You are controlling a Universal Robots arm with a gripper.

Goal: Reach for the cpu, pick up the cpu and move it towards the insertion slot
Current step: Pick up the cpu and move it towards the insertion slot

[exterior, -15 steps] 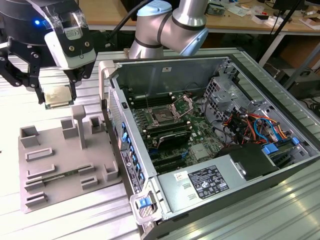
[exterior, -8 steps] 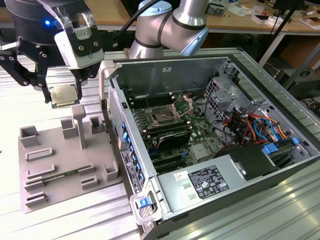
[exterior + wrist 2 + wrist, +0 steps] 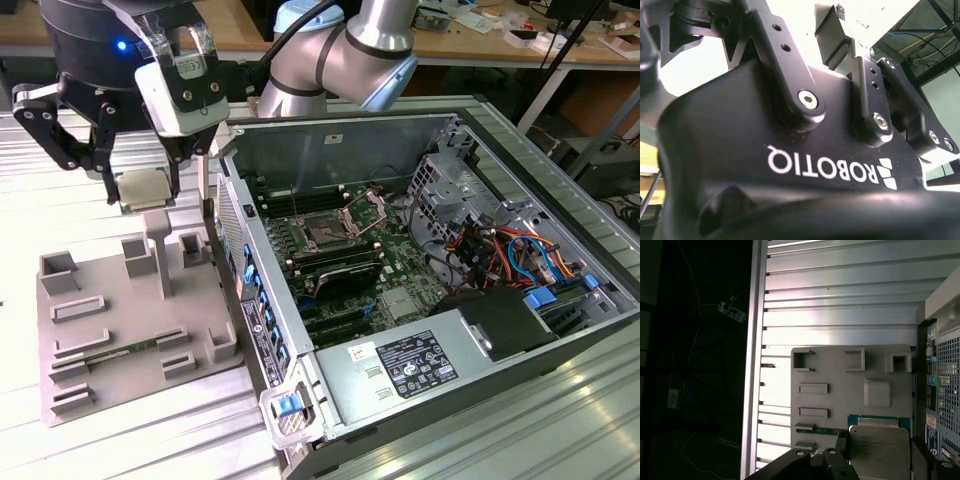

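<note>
Cpu is gripped flat by its edges in the clenched gripper, clear above the grey fixture; likely kept level for the insertion slot.

We are seeing white lettering, upside down, on the gripper body in the second wrist view, and a white printed label on the power supply, its print too small to read.

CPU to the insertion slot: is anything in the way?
Yes. The cpu, held in the gripper over the grey fixture, is outside the computer case; its side wall stands between it and the insertion slot.
</note>
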